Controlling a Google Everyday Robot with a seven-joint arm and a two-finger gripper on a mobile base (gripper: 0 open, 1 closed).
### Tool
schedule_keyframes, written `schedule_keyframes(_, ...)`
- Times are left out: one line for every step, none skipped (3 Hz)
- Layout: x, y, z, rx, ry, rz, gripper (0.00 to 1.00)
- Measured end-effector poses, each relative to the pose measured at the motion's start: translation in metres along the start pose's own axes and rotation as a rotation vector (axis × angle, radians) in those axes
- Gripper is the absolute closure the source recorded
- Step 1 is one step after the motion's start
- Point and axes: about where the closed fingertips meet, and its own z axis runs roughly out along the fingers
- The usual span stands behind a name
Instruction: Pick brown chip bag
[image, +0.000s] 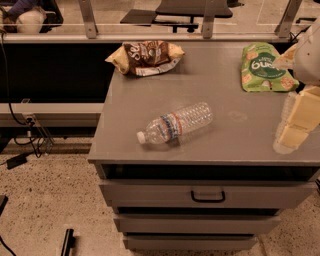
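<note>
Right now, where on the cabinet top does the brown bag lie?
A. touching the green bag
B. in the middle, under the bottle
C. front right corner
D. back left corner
D: the brown bag lies at the back left corner of the cabinet top, behind the bottle, far from the gripper at the right edge.

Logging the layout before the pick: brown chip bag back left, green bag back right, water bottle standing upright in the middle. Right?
Not quite. The camera view shows the water bottle lying on its side, not upright. The brown chip bag is back left and the green bag back right, as said. The gripper is at the far right, near the green bag.
</note>
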Motion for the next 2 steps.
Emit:
schedule_keyframes(0.000,0.000,0.000,0.000,0.000,0.000,0.00)
schedule_keyframes(-0.013,-0.038,0.016,0.047,-0.051,-0.070,0.00)
